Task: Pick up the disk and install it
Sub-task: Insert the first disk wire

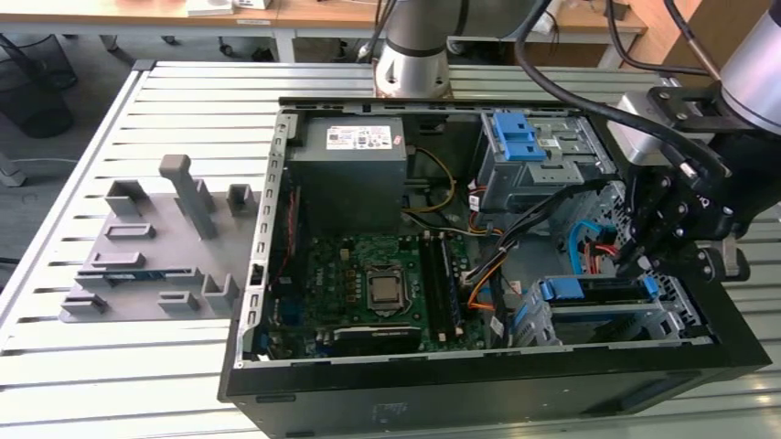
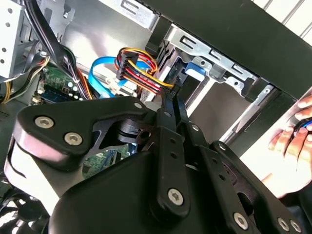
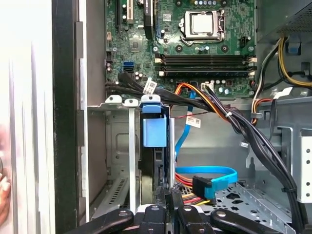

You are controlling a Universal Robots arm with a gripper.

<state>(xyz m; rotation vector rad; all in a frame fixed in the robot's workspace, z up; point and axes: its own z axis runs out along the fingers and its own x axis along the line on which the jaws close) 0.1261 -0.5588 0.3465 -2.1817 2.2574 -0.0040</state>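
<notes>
- Over the open computer case [image 1: 488, 370], the gripper [image 1: 643, 265] hung at the drive cage [image 1: 635, 320] in the corner on the exterior view's right, its black linkage reaching down into the case beside the cage.
- Just ahead of the fingertips in the first wrist view, the disk [image 3: 155, 146] stood on edge in a slot of the cage, its blue bracket tab [image 3: 155, 131] facing the camera and its dark body running down toward the fingers [image 3: 163, 197].
- Pressed close together, the two slim fingers [image 2: 171, 105] met in a narrow point at the disk's edge in the second wrist view; whether they pinched the disk or only touched it could not be told.
- Beside the fingers lay a blue flat cable [image 3: 209, 178] and a bundle of red, yellow and orange wires [image 2: 139, 66], the blue cable's plug just next to the fingertips.
- Beyond the disk, farther from the fingers, the green motherboard [image 3: 195, 44] lay flat on the case floor with a processor in its socket [image 3: 201, 24].
- Well apart from the gripper, a grey fixture [image 1: 153, 256] with upright blocks sat on the slatted white table [image 1: 73, 366] outside the case.
- At the edge of the second wrist view, a person's hand [image 2: 292, 131] rested by the case wall.
</notes>
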